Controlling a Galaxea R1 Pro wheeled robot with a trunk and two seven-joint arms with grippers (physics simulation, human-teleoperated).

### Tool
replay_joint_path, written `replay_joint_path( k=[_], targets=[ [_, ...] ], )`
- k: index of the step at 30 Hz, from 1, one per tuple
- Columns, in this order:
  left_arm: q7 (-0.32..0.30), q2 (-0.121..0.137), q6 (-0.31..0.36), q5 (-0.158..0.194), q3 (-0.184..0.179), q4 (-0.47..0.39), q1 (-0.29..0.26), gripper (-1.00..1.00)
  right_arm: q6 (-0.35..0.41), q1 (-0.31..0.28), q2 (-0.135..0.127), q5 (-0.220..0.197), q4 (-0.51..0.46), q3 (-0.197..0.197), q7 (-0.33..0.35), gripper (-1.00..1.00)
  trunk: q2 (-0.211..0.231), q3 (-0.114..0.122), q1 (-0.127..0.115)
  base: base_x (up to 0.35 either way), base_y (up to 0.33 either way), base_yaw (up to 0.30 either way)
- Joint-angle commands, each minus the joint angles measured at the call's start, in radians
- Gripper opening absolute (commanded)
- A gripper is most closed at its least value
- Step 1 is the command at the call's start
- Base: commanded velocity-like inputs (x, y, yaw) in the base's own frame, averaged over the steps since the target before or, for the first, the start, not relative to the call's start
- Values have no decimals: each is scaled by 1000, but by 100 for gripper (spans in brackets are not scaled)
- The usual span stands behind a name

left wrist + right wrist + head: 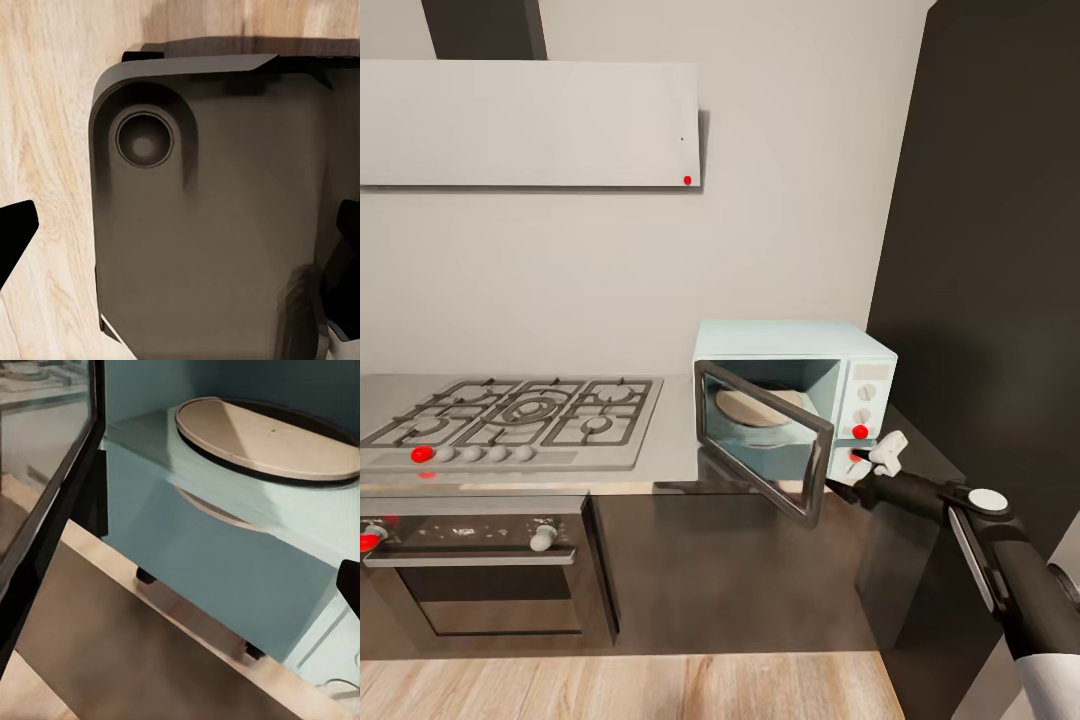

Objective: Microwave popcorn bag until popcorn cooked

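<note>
- The right gripper (850,478) hangs just in front of the microwave (830,350), below its knobs; whether its fingers are spread or closed cannot be told.
- The microwave door (765,440) stands open, showing a tan round plate (262,435) inside.
- The microwave sits on the countertop (675,440), beside the gas hob (510,415).
- The left wrist view looks down at a dark robot part (217,217) over wood floor (45,112).

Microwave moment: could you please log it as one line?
microwave: door open | turntable: bare | right gripper: at control panel
</note>
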Motion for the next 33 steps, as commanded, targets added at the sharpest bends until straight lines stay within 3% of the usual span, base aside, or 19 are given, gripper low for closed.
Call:
replay_joint_path(
  k=[1, 4, 9, 11, 17, 20, 24, 28, 33],
  targets=[
    [1, 0, -4, 0, 1, 1, -1, 100, 5, -1, 4, 5, -1, -2, 6, 100, -1, -1, 0, 0, 0, 0],
    [1, 0, -4, 0, 1, 1, -1, 100, 5, -4, 16, 6, 2, -4, -6, 100, -1, -1, 0, 0, 0, 0],
    [1, 0, -4, 1, 1, 1, -1, 100, -12, -10, 37, 4, 33, -6, -115, 100, -1, -1, 0, 0, 0, 0],
    [1, 0, -4, 1, 1, 1, -1, 100, -20, -12, 56, 5, 35, -6, -127, 100, -1, -1, 0, 0, 0, 0],
    [1, 1, -4, 1, 1, 1, -1, 100, -22, -13, 70, 4, 35, -6, -144, 100, -1, -1, 0, 0, 0, 0],
    [1, 0, -2, 0, 1, 1, -3, 100, -23, -13, 103, 5, 35, -4, -155, 100, -1, -1, 0, 0, 0, 0],
    [1, 1, -2, 0, 1, 1, -4, 100, -20, -12, 147, 6, 35, 0, -138, 100, -1, -1, 0, 0, 0, 0],
    [1, 1, -2, 0, 1, 1, -4, 100, -13, -13, 154, 5, 31, 0, -44, 100, -1, -1, 0, 0, 0, 0],
    [1, 0, -2, 0, 1, 1, -4, 100, -9, -12, 155, 4, 18, -1, 24, 100, -1, -1, 0, 0, 0, 0]
  ],
)
